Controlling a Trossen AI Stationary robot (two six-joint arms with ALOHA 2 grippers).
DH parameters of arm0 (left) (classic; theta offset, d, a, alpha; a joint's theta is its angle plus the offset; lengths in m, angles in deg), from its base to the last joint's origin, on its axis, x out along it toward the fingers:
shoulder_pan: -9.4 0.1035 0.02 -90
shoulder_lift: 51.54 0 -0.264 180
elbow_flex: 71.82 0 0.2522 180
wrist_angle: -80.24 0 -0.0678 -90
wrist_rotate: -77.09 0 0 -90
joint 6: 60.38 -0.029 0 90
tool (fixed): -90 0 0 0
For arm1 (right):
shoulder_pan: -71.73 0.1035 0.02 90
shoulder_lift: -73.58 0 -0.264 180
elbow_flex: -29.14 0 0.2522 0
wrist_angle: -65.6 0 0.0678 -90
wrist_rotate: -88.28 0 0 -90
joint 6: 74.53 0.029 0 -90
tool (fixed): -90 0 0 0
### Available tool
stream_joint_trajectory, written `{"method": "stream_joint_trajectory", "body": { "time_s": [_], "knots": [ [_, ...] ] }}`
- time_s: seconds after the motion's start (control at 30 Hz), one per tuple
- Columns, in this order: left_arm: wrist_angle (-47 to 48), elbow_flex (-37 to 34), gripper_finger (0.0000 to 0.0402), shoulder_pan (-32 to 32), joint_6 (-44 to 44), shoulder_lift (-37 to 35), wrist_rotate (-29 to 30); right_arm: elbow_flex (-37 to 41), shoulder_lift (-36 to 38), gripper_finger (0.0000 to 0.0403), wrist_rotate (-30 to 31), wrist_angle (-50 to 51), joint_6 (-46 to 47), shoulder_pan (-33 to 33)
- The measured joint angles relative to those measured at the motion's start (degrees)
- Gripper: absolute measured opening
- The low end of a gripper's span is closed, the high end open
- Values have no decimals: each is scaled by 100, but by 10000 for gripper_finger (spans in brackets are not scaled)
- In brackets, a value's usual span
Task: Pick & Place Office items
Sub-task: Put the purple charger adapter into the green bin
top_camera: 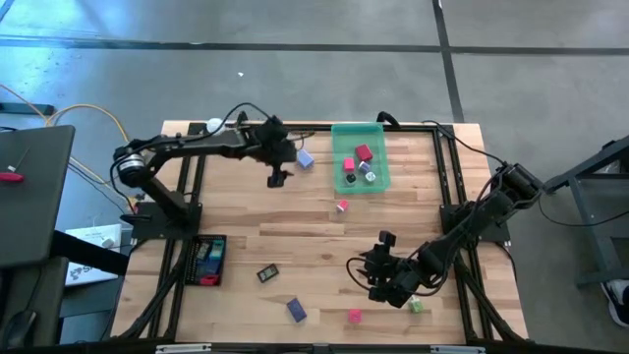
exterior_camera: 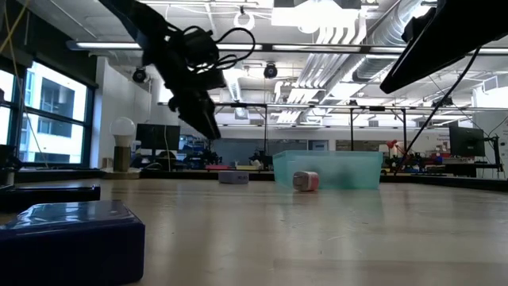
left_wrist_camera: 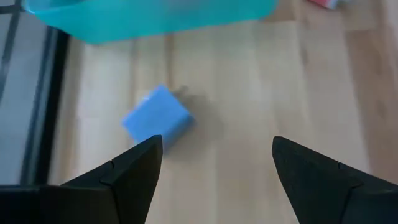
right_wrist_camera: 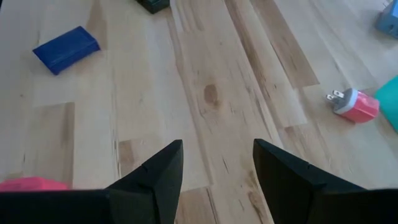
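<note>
High view: left end effector (top_camera: 279, 175), fingers apart and empty, hovers just beside the green tray (top_camera: 379, 183), near a blue block (top_camera: 305, 158). Right end effector (top_camera: 385, 285), fingers apart and empty, hangs well apart from the tray, over the desk (top_camera: 295, 231). A pink plug (top_camera: 342, 206) lies just beside the tray.

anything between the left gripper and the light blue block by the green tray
Nothing: in the left wrist view only bare wood lies between the open left gripper and the light blue block.

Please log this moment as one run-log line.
left gripper: open, near light blue block beside green tray | right gripper: open, empty, near table front | tray: several items
</note>
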Motion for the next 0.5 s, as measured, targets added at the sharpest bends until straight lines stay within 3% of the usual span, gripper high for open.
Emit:
{"method": "stream_joint_trajectory", "body": {
  "time_s": [0.27, 0.5],
  "knots": [
    [142, 902, 296, 220, -557, 654, -131, 0, 0, 183, 0, 0, 0, -116],
    [802, 1680, 296, 301, -1004, 1574, -219, 0, 0, 183, -2, 39, -2, -229]
  ]
}}
